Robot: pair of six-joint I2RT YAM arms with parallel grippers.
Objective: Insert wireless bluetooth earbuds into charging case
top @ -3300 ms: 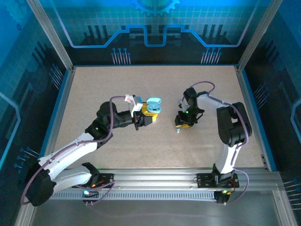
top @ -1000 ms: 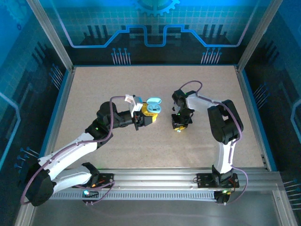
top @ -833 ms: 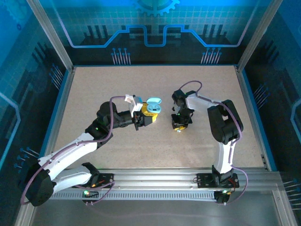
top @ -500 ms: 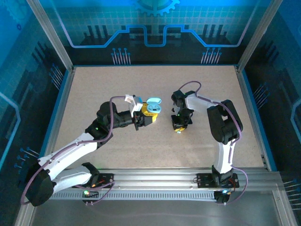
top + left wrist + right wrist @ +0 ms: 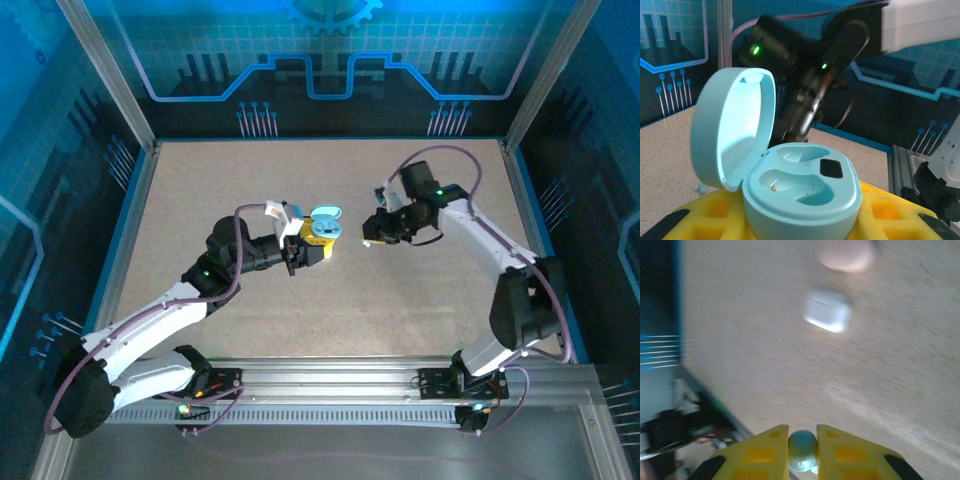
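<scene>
There is one pale blue round charging case (image 5: 802, 192), and its lid (image 5: 732, 127) stands open and tips back. Inside it are two smooth hollows, side by side. The left end effector (image 5: 313, 246) pinches this case from both sides with its two yellow fingers (image 5: 705, 217), near the middle of the speckled tan worktop (image 5: 300, 180).

There is one small pale blue-green earbud (image 5: 802, 449). It sits squeezed between the two yellow tips of the right end effector (image 5: 372, 234), up off the worktop. In the top view this end effector is just to the right of the open case. The two are close but not touching, with a little strip of bare worktop between them. In the left wrist view it shows as a dark blurry shape right behind the case.

The right wrist view is blurry. It shows two more cases lying on the worktop: one white rounded case (image 5: 826, 310) and one pink rounded case (image 5: 846, 252). They are near each other and well apart from the pinched earbud.

One tiny pale blue bit (image 5: 701, 188) lies on the worktop by the lid, too small to tell what it is.

Both end effectors are far from the blue edges and the metal posts, with lots of bare worktop all around them
</scene>
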